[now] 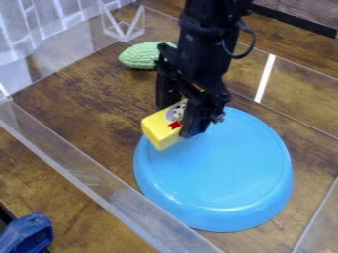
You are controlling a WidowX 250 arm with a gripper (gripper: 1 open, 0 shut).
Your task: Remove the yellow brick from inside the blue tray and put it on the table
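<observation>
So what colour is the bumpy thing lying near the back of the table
Green; the bumpy object shows clearly in the camera view, lying behind the arm.

yellow brick point(161, 130): yellow, red-white label | blue tray point(238, 188): light blue
</observation>
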